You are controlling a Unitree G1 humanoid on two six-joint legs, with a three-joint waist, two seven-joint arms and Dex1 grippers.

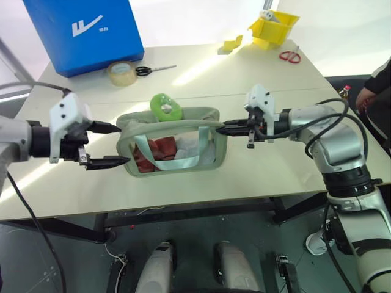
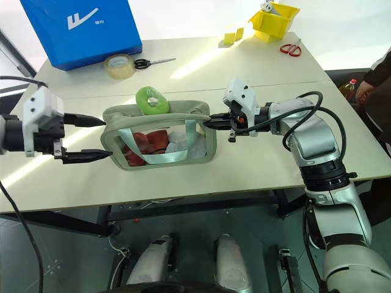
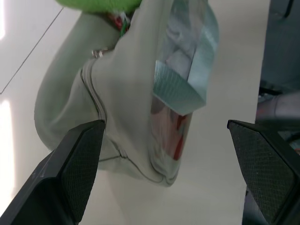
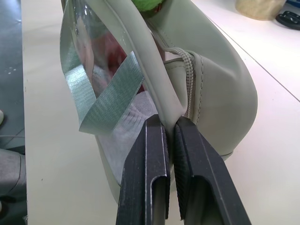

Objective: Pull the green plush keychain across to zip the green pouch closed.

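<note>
— Where's the charm?

— The green plush keychain (image 1: 165, 107) sits on top of the green pouch (image 1: 174, 145), toward its far edge, mid-table.

— And your grip?

— My right gripper (image 1: 223, 129) is clenched on the pouch's end rim, bracing it. My left gripper (image 1: 111, 144), jaws spread, hangs beside the opposite end, empty.

— Next?

— I'd say gripping: left must close and pinch the pouch's left end rim.

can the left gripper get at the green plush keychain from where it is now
Probably yes. The left gripper is open beside the green pouch's end, and the green plush keychain sits exposed on top with nothing over it. The right gripper pinches the far end, clear of that path.
</note>
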